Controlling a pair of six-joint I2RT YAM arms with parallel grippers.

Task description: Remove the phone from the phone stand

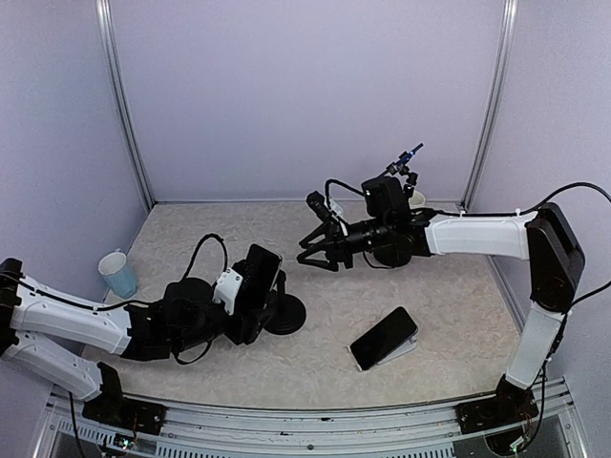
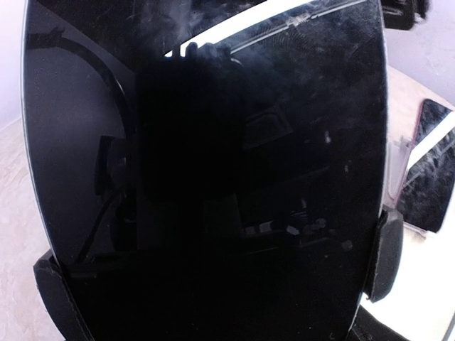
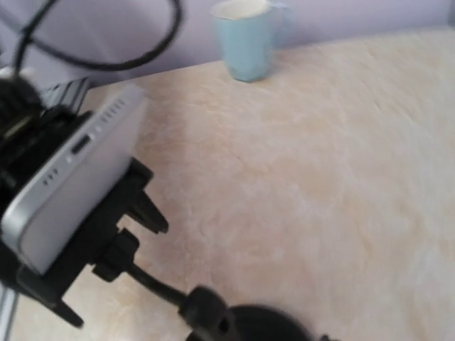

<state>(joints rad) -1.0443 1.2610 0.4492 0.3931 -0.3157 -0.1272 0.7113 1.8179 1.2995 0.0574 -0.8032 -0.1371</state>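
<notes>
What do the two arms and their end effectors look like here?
The left arm and right arm have white shells, black joints and looping black cables. The left end effector and right end effector are mostly black.

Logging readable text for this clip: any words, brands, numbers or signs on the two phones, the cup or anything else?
No text can be read in any view.
Phone in the stand: screen dark, only reflections.
Phone on the table: screen dark, no marking seen.
Cup: plain light blue, no print on the side shown.
Nothing else bears a legible mark.
</notes>
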